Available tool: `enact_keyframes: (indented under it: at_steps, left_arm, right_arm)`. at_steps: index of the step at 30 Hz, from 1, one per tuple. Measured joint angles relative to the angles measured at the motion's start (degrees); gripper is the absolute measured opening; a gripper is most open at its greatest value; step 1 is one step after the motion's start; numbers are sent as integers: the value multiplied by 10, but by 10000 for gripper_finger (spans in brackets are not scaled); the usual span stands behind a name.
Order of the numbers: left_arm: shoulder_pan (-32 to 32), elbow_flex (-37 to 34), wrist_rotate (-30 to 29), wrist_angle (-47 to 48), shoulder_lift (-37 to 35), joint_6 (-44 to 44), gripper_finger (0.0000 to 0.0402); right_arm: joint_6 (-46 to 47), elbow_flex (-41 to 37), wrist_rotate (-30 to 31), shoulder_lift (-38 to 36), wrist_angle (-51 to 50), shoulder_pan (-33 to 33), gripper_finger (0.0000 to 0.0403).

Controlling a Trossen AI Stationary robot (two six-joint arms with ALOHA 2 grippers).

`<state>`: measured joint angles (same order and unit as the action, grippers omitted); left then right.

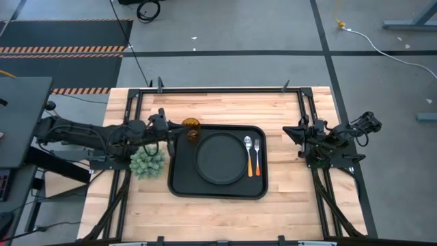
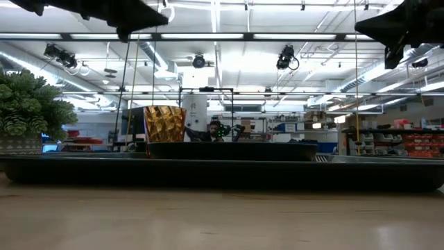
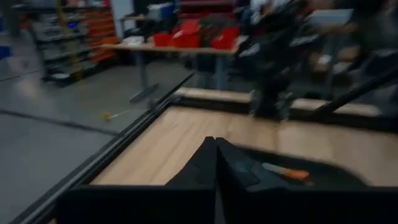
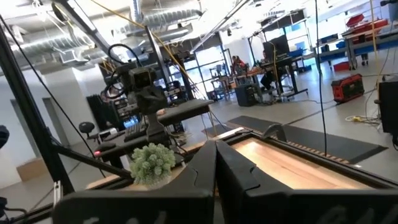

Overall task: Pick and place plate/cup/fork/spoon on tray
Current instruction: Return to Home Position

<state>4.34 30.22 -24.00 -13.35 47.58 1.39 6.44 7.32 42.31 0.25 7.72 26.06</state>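
In the high view, plate [image 1: 220, 158], spoon [image 1: 248, 146] and fork [image 1: 257, 156] are seen lying inside the tray [image 1: 183, 179]. The cup [image 1: 191, 130] is seen upright on the tray's corner nearest the left pincer [image 1: 166, 127], just beside it. Only the low view shows the cup's faceted amber wall [image 2: 164, 123]. In the wrist views both pincers are seen closed and empty: left [image 3: 216, 151], right [image 4: 216, 149]. The right pincer [image 1: 295, 133] is parked off the tray.

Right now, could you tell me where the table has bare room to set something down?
The widest bare wood lies along the table's near edge below the tray. Another bare strip runs behind it. The tray's left side is crowded: left gripper, cup and green clump. The plate, spoon and fork fill the tray.
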Motion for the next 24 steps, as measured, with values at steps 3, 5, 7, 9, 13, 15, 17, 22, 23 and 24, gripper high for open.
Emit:
enact_keyframes:
  at_steps: [3,5,7,9,13,15,17,22,23,24]
  left_arm:
    - [-4,-1,-15,38,-23,3,3]
    - [-4,-14,-2,34,-46,8,3]
    - [-6,-35,9,35,-77,8,2]
    - [-12,-64,13,30,-117,15,2]
    - [-31,-141,21,-22,-200,28,1]
    - [-39,-179,36,-48,-236,30,1]
    - [-46,-212,48,-70,-263,42,1]
    - [-58,-261,59,-76,-298,70,1]
    - [-59,-265,62,-77,-301,70,1]
    - [-60,-267,67,-78,-302,71,1]
  right_arm:
    - [15,13,-5,0,-22,2,13]
    - [51,31,-11,0,-58,5,12]
    - [95,52,-21,0,-112,6,12]
    - [123,68,-28,0,-157,6,12]
    - [131,70,-18,0,-192,5,15]
    - [134,65,-6,0,-192,3,15]
    - [140,61,-1,0,-193,0,15]
    - [157,57,0,0,-192,-10,16]
    - [157,57,0,0,-191,-12,16]
    - [157,57,1,0,-191,-14,16]
